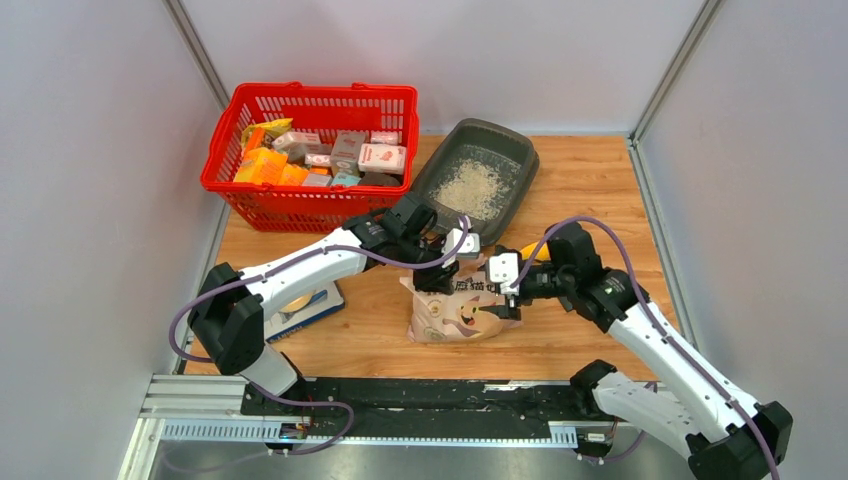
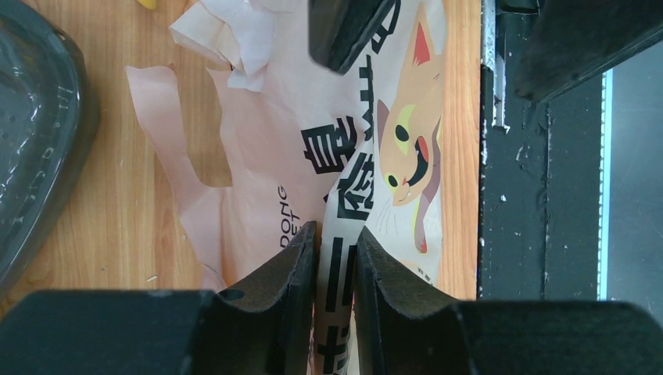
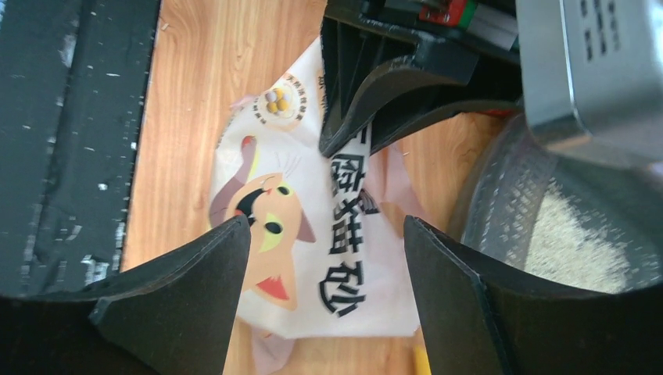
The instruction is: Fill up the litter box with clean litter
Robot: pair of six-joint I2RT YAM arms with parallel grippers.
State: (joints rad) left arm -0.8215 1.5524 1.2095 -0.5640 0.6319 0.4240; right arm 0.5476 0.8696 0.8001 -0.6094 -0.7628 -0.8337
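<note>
The left hand (image 2: 336,258) is clenched on a fold of the pink-beige, cat-printed bag (image 2: 274,156), with the printed film pinched between its two fingers. The right hand (image 3: 327,234) hangs released over the same bag, its fingers spread wide to either side of the cartoon cat. The bag stands on the desk (image 1: 590,190) between the two arms. Just behind it lies the dark grey litter box (image 1: 527,160), with a patch of pale litter (image 1: 470,188) on its floor, beside the red basket (image 1: 300,205).
</note>
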